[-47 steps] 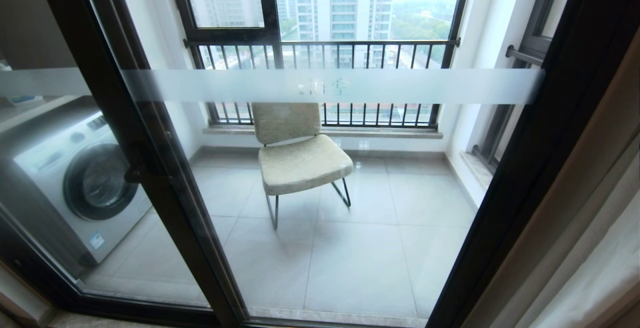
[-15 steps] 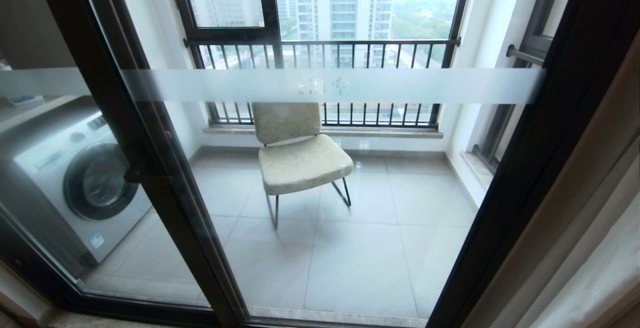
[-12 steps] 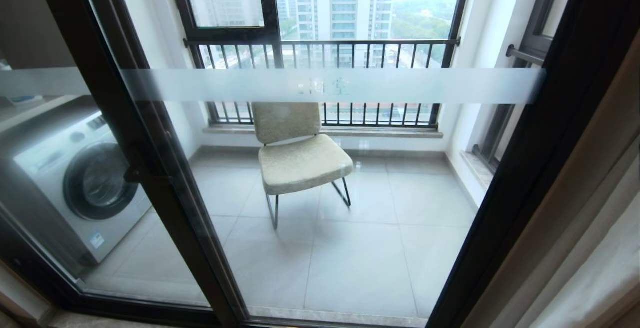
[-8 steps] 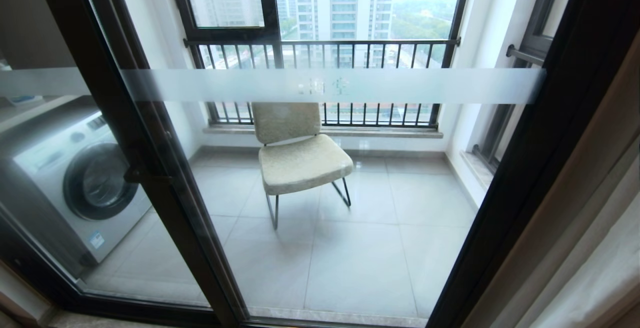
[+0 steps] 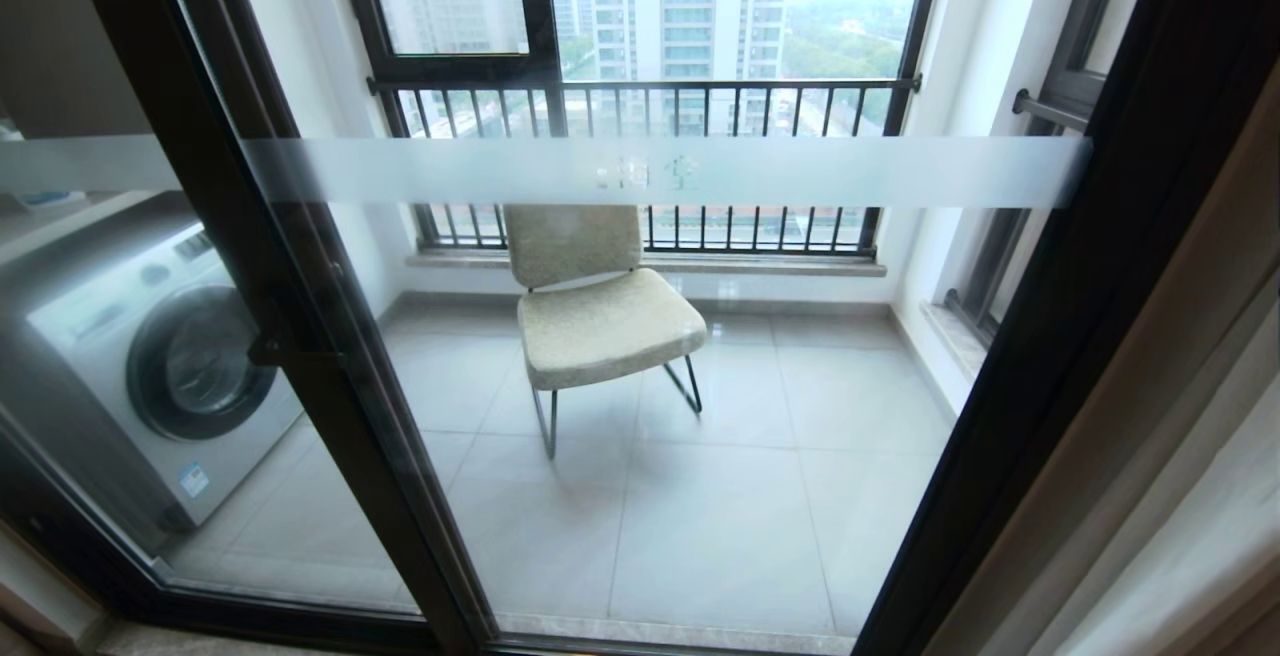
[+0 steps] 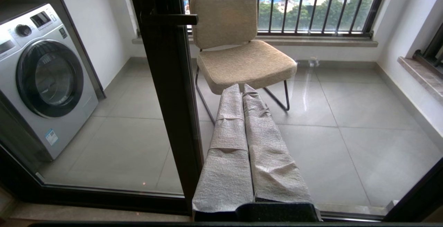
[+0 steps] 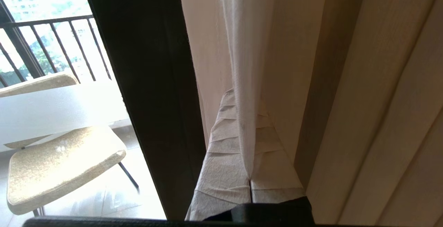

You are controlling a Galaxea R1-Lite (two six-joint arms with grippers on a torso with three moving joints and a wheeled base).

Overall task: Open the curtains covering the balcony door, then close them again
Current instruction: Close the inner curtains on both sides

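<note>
Right gripper point(image 7: 247, 116) pinches the thin white sheer curtain point(image 7: 247, 47) beside the dark-framed glass balcony door point(image 7: 145, 81); left gripper point(image 6: 242, 92) pressed together, empty.

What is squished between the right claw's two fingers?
The white sheer curtain. In the right wrist view, the right claw is shut on a fold of it.

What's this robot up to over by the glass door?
It is working the curtains at the balcony door. They are gathered at the door's right side, so the glass is uncovered and you can see the chair and the washing machine on the balcony. The right gripper has closed on a fold of the thin white sheer curtain beside the dark door frame, probably to draw it across. The left gripper is shut, holds nothing and points at the glass.
</note>
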